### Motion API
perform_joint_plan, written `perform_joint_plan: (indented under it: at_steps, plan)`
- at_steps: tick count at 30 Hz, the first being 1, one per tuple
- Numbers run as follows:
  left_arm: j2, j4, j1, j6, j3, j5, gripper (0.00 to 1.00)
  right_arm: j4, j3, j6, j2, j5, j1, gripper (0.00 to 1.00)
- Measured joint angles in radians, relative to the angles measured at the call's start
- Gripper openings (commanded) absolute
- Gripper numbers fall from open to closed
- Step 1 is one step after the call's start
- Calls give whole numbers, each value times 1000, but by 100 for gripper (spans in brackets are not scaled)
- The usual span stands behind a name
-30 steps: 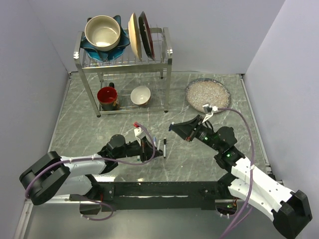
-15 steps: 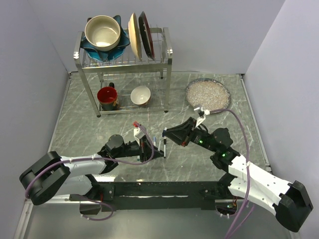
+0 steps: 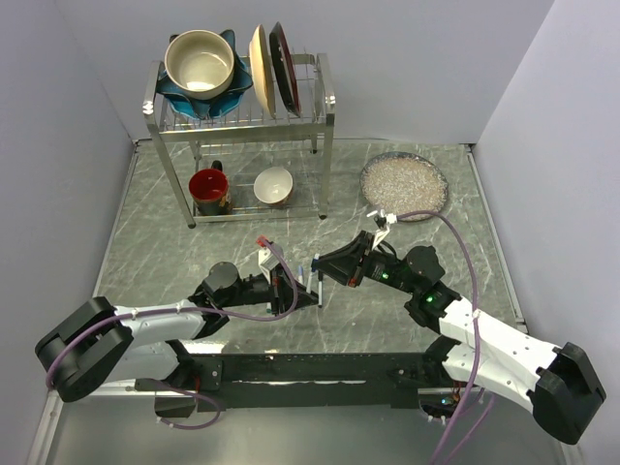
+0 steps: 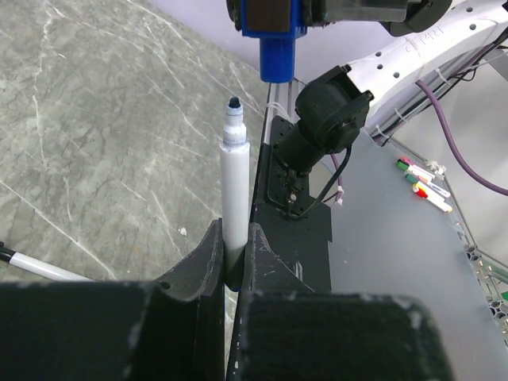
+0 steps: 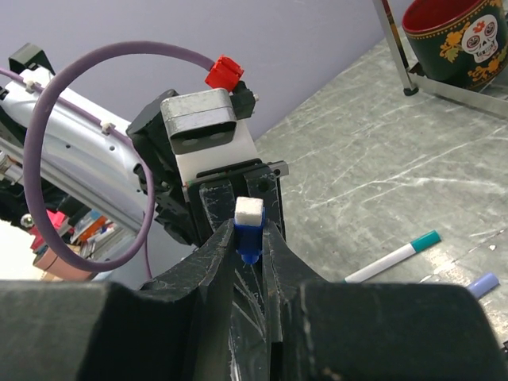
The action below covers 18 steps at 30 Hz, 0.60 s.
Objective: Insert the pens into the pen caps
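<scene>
Top view: the left jaws hold a white pen (image 3: pixel 319 287) upright above the grey marble counter (image 3: pixel 174 252), near the arms. The right jaws have moved left since a second ago and now hang just beside the pen's top.

Left wrist view: the jaws are almost closed on the pen's barrel. Its dark tip points at a blue cap (image 4: pixel 277 57), with a small gap between them. A second pen (image 4: pixel 36 266) lies on the counter.

Right wrist view: the jaws, narrowly parted, pinch the cap. A teal-tipped pen (image 5: pixel 394 255) lies on the counter.
</scene>
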Motion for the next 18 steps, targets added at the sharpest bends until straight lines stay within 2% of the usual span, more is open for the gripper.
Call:
perform_joint_plan:
  at_steps: [18]
  plan:
    - [-19, -11, 0, 3, -2, -2, 1, 0, 0, 0, 23, 0, 6, 0]
